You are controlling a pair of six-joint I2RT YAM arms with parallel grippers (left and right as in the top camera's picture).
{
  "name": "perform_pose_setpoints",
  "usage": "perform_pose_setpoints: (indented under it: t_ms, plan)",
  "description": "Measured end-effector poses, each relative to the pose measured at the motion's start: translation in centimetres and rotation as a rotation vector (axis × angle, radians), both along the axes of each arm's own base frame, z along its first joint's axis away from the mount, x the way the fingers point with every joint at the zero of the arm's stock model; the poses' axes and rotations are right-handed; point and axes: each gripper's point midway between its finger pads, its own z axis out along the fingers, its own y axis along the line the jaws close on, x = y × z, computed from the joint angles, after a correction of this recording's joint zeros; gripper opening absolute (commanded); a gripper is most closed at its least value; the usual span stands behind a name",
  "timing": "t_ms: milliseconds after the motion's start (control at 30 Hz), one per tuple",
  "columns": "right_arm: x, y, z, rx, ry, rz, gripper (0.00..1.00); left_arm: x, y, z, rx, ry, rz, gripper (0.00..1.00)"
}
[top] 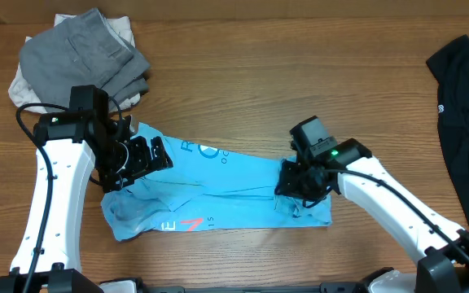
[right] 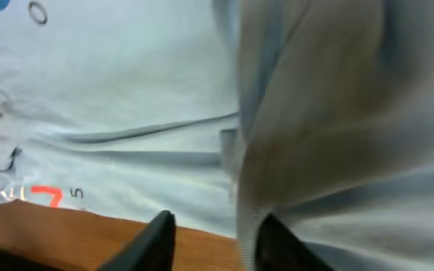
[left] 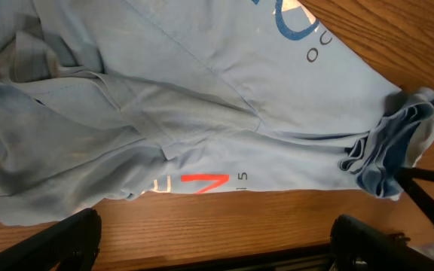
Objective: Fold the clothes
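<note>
Left gripper [top: 146, 156] wide open, right gripper [top: 290, 185] part-open; T-shirt [top: 218, 175] hem bunched on its finger may snag, undoing fold.

Lt blue T-shirt [top: 218, 191] folded to a long band, mid table [top: 300, 73]; other clothes at the far corners.
Tee lies flat but wrinkled, running L to R w/ a slight slant; blue ring logo + dark letters by the far edge, red mark + white letters by the near edge; L end crumpled, R end bunched in hem folds. Grey garment [top: 84, 53] roughly folded at far L, atop an off-white garment [top: 19, 85]. Black garment [top: 466, 122] loose at the R edge, partly out of view.
</note>
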Motion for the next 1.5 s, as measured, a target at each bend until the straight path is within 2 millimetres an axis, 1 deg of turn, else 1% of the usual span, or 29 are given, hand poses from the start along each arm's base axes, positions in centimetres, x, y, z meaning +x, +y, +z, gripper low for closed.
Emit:
perform_pose_setpoints:
  t_ms: [33, 67, 100, 200, 267, 333, 367, 400, 467, 500, 567, 667, 767, 833, 900, 933, 1000, 1033, 1167, 1233, 1300, 1400, 1500]
  plan:
    - [-0.1, 0.2, 0.0, 0.002, 0.0, 0.006, 0.41, 0.0, 0.0, 0.0, 0.0, 0.0, 0.0, 1.0]
    - [-0.3, 0.4, 0.0, 0.002, 0.0, 0.014, 0.4, 0.0, 0.0, 0.0, 0.0, 0.0, 0.0, 1.0]
    - [-0.4, 0.6, 0.0, 0.002, 0.0, 0.019, 0.34, 0.0, 0.0, 0.0, 0.0, 0.0, 0.0, 1.0]
    - [-0.8, 0.4, 0.1, -0.011, 0.019, 0.021, 0.24, 0.0, 0.0, 0.0, 0.0, 0.0, 0.0, 1.0]
    - [-1.1, -0.1, 0.5, -0.031, 0.043, 0.007, 0.24, 0.0, 0.0, 0.0, 0.0, 0.0, 0.0, 1.0]
    - [-0.9, -0.9, 1.4, -0.05, 0.062, -0.02, 0.24, 0.0, 0.0, 0.0, 0.0, 0.0, 0.0, 1.0]
    - [-0.6, -1.4, 2.1, -0.059, 0.064, -0.038, 0.28, 0.0, 0.0, 0.0, 0.0, 0.0, 0.0, 1.0]
    - [0.0, -1.9, 2.9, -0.066, 0.055, -0.058, 0.39, 0.0, 0.0, 0.0, 0.0, 0.0, 0.0, 1.0]
    - [1.1, -2.5, 4.5, -0.065, 0.022, -0.094, 0.68, 0.0, 0.0, 0.0, 0.0, 0.0, 0.0, 1.0]
    - [1.5, -2.7, 5.3, -0.057, 0.0, -0.092, 0.71, 0.0, 0.0, 0.0, 0.0, -0.001, 0.0, 1.0]
    - [2.0, -2.6, 6.6, -0.029, -0.051, -0.064, 0.71, 0.1, 0.0, 0.0, 0.001, -0.006, 0.0, 1.0]
    - [1.7, -2.1, 7.5, 0.003, -0.069, -0.021, 0.71, 0.4, 0.0, 0.0, 0.002, -0.015, 0.0, 1.0]
    - [1.2, -1.4, 7.5, 0.021, -0.061, 0.013, 0.71, 0.4, 0.0, 0.0, 0.002, -0.015, 0.0, 1.0]
    - [1.1, -0.7, 7.6, 0.042, -0.07, 0.037, 0.65, 0.4, 0.0, 0.0, 0.002, -0.015, 0.0, 1.0]
    - [0.9, -0.1, 7.5, 0.048, -0.07, 0.054, 0.63, 0.3, 0.0, 0.0, 0.002, -0.015, 0.0, 1.0]
    - [0.7, -0.2, 7.3, 0.038, -0.063, 0.048, 0.63, 0.3, 0.0, 0.0, 0.002, -0.014, 0.0, 1.0]
    - [0.4, -0.9, 7.0, -0.009, -0.045, 0.004, 0.62, 0.2, 0.0, 0.0, 0.001, -0.011, 0.0, 1.0]
    - [0.6, -1.8, 6.7, -0.049, -0.043, -0.036, 0.63, 0.2, 0.0, 0.0, 0.001, -0.007, 0.0, 1.0]
    - [1.9, -3.7, 6.5, -0.116, -0.076, -0.109, 0.63, 0.2, 0.0, 0.0, 0.001, -0.008, 0.0, 1.0]
    - [2.4, -4.3, 6.3, -0.142, -0.09, -0.128, 0.63, 0.2, 0.0, 0.0, 0.001, -0.007, 0.0, 1.0]
    - [3.0, -4.4, 6.0, -0.153, -0.102, -0.137, 0.63, 0.2, 0.0, 0.0, 0.001, -0.007, 0.0, 1.0]
    - [3.7, -4.4, 4.5, -0.174, -0.092, -0.141, 0.59, 0.2, 0.0, 0.0, 0.001, -0.007, 0.0, 1.0]
    - [3.8, -4.6, 2.2, -0.212, -0.049, -0.146, 0.58, 0.1, 0.0, 0.0, 0.001, -0.003, 0.0, 1.0]
